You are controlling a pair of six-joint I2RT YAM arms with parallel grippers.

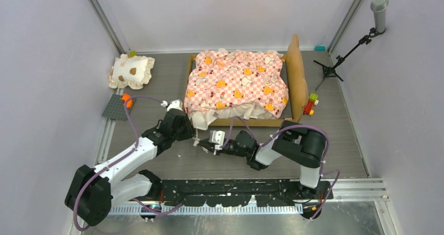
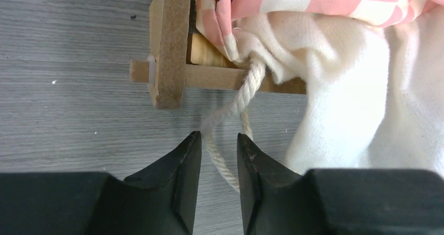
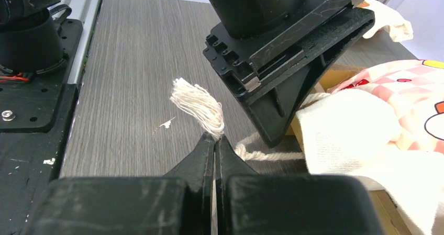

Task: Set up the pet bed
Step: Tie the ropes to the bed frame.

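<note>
The pet bed [image 1: 296, 73] stands at the back middle, a light-wood frame with a wavy headboard on its right. The pink checkered mattress [image 1: 238, 83] lies rumpled on it, and its cream ruffle [image 1: 204, 119] spills over the near left corner. A white twisted cord [image 2: 238, 101] comes out of the ruffle [image 2: 356, 88] by the frame corner [image 2: 170, 41]. My left gripper [image 2: 219, 136] is open, its tips either side of the cord without clamping it. My right gripper [image 3: 215, 137] is shut on the cord's frayed end [image 3: 199, 105], low over the table just in front of the bed [image 1: 199, 142].
A cream spotted pillow [image 1: 131, 71] lies at the back left. A grey baseplate [image 1: 116, 107] with an orange piece is near it. Coloured bricks [image 1: 311, 103] sit right of the headboard. A microphone stand [image 1: 361, 36] is at the back right. The left gripper's finger [image 3: 285, 104] is just beyond my right fingertips.
</note>
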